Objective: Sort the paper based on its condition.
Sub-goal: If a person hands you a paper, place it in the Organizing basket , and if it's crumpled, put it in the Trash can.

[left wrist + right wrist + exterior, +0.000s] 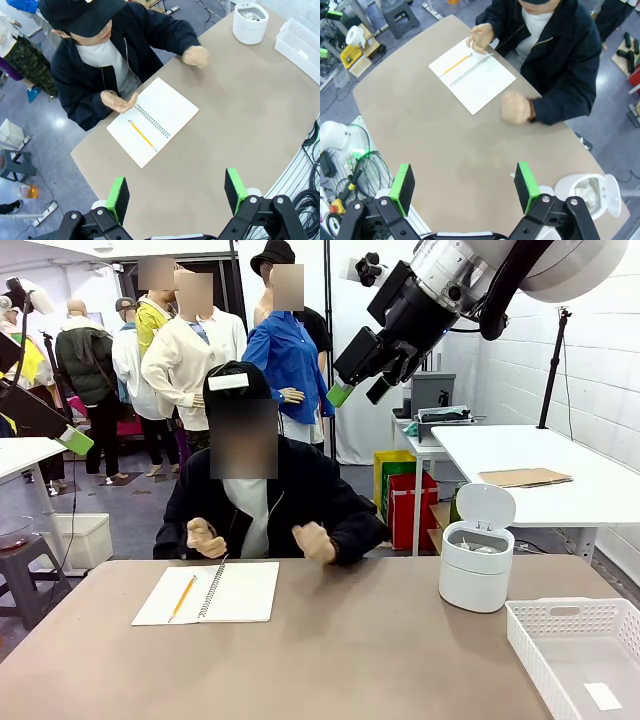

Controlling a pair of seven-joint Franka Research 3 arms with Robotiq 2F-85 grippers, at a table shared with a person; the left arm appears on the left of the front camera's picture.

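Front view: brown surface [350, 660] with a person [270, 505] in a dark jacket seated at the far edge, both hands [205, 538] loosely fisted and raised just above it.

White slotted basket [570, 608] at the near right corner, holding one small flat slip [603, 696] and nothing else visible.

Open spiral notebook [240, 592] lies flat in front of the person, left of centre. Its pages look blank.

White round bin [476, 580] stands right of centre, just beyond the basket, with its flip lid [485, 505] up. There is a crumpled wad sitting inside the bin. The right wrist view looks down into the same bin and shows the wad inside.

Yellow pencil [182, 597] lies diagonally on the notebook's left page.

Left jaws: released, green pads [117, 200] wide apart, nothing between them, high over the near edge.

Right jaws: released too, green pads well apart and empty, raised well clear of the surface, above and behind the bin.
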